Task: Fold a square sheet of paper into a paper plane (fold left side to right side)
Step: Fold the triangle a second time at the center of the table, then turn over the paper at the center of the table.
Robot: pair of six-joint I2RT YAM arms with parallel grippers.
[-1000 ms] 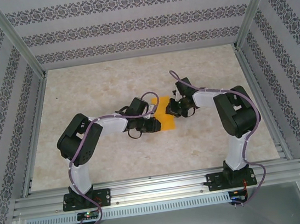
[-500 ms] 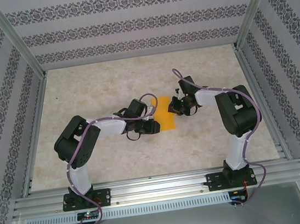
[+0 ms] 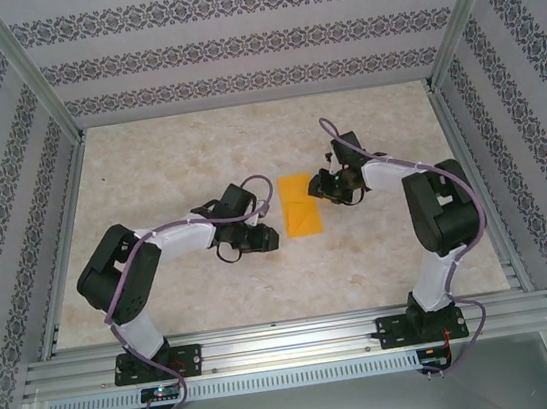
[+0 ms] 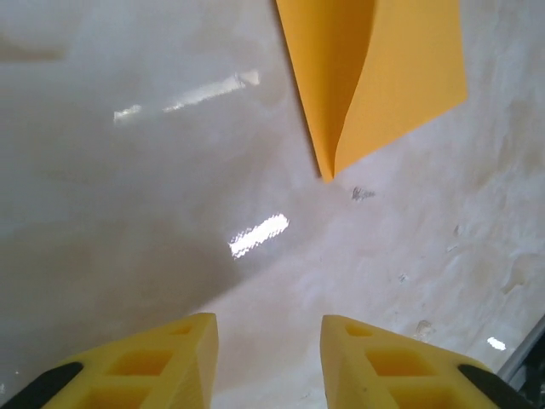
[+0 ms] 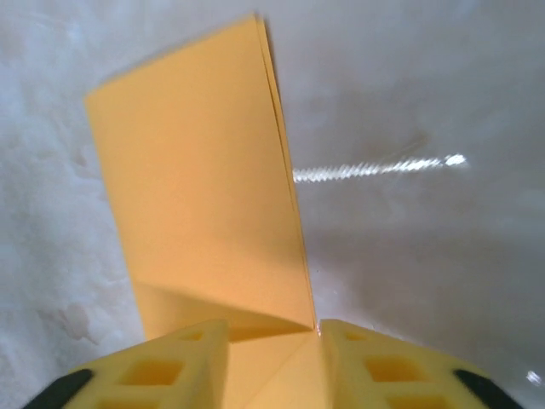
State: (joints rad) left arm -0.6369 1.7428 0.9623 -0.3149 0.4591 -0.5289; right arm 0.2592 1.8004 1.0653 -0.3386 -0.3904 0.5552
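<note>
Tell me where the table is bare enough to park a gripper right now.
On the table, free: the far strip behind the folded orange paper, the far-left corner, and the near band between paper and aluminium rail. Crowded: mid-table, where left gripper and right gripper flank the paper.

One folded sheet of thin bright orange paper (image 3: 300,204) lies at the middle of the table. There are two white-and-black robot arms, one on the left (image 3: 177,235) and one on the right (image 3: 385,172). There are two grippers, the left gripper (image 3: 270,237) and the right gripper (image 3: 324,186). Each has two yellow plastic fingers (image 4: 162,358), four in all. There is one pale marbled table (image 3: 176,157) and three patterned walls (image 3: 230,29): left, far and right.
</note>
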